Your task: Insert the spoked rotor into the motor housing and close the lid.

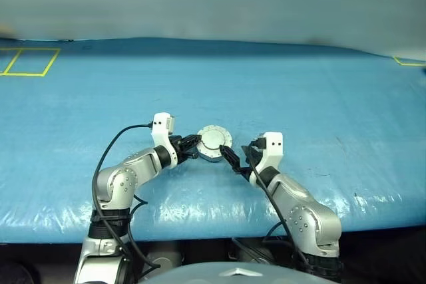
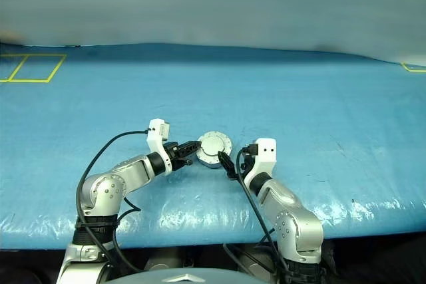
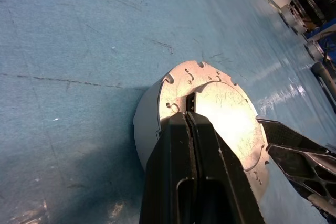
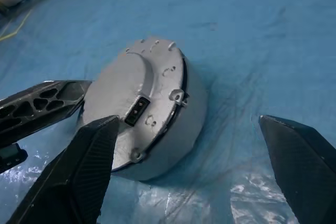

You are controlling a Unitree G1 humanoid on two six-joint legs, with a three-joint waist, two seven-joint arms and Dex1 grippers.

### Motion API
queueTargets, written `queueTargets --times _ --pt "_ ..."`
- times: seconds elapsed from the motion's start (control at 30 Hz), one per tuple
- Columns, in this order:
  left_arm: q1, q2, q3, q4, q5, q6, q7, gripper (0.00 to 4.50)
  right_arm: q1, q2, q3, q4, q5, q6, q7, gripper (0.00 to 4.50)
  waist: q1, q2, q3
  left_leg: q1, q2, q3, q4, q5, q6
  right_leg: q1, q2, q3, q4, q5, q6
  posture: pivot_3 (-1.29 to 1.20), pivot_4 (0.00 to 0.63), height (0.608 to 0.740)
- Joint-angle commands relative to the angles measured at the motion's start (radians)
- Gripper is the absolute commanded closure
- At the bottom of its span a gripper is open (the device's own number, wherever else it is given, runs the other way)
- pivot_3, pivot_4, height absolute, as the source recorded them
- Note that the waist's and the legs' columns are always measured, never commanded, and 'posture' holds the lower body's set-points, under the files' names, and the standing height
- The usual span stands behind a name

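Lid shut on the motor housing — steadied from the left, released on the right.

On the blue table cover (image 1: 313,91), the left gripper (image 1: 193,143) is seen clenched, fingertips laid against the lid (image 3: 220,114), apparently to pin it down. The motor housing (image 4: 173,129) sits between the two grippers, closed, so the rotor is judged already inside. The right gripper (image 4: 194,182) is spread wide — its fingers (image 4: 89,166) stand just beside the casing, grasping nothing.

L claw (image 1: 193,143) is held shut, pointed fwd and inward; R claw (image 1: 233,159) is held wide open, angled toward it.
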Motion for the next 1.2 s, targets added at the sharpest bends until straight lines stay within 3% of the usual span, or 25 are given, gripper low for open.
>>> queueTargets --times 0.03,0.33,0.67,0.77,0.9,1.07,1.2 --pt "-0.008 0.009 -0.018 0.009 0.017 0.005 -0.011 4.5 -0.016 0.121 -0.065 0.014 0.133 0.03 -0.055 0.02 -0.001 0.0 0.0 -0.001 0.0 0.0 0.0 0.0 0.0 0.0 0.0 0.0 0.0 0.0 0.0 0.0 0.15 0.74" --pt "-0.001 0.009 -0.019 0.003 0.036 0.001 -0.017 4.5 -0.044 0.164 -0.071 0.114 0.417 0.041 -0.179 0.02 -0.003 0.0 0.0 0.0 0.0 0.0 -0.001 0.0 0.0 0.001 0.001 0.001 0.0 0.0 0.0 0.0 0.15 0.74" --pt "0.002 0.008 -0.02 -0.002 0.042 -0.003 -0.022 4.5 -0.068 0.156 -0.004 0.236 0.602 -0.022 -0.279 0.02 -0.004 0.0 0.0 0.0 0.0 0.0 -0.001 0.0 0.0 0.002 0.002 0.001 0.0 0.0 0.0 0.0 0.15 0.74" --pt "0.003 0.008 -0.022 -0.003 0.043 -0.004 -0.022 4.5 -0.064 0.16 -0.015 0.265 0.69 -0.049 -0.307 0.64 -0.004 -0.001 0.0 0.001 0.0 0.0 -0.001 0.0 0.0 0.002 0.002 0.001 0.0 0.0 0.0 0.0 0.15 0.74" --pt "0.01 0.009 -0.024 -0.005 0.044 -0.004 -0.021 4.5 -0.05 0.135 -0.026 0.285 0.819 -0.064 -0.328 1.99 -0.005 0.0 0.0 0.0 0.0 0.0 -0.002 0.0 0.0 0.002 0.002 0.001 0.0 0.0 0.001 0.0 0.15 0.74" --pt "0.017 0.003 -0.022 -0.006 0.051 0.001 -0.027 4.5 -0.019 0.077 -0.001 0.273 0.907 -0.052 -0.354 3.13 -0.003 -0.001 0.0 0.001 0.0 0.0 -0.001 0.0 0.0 0.002 0.002 0.001 0.0 0.0 0.001 0.0 0.15 0.74" --pt "0.017 0.0 -0.023 -0.003 0.053 0.0 -0.03 4.5 -0.004 0.05 0.023 0.267 0.926 -0.043 -0.367 3.3 -0.004 0.0 0.0 0.001 0.0 0.001 -0.001 0.0 0.001 0.002 0.002 0.002 0.0 0.0 0.001 0.0 0.15 0.74"
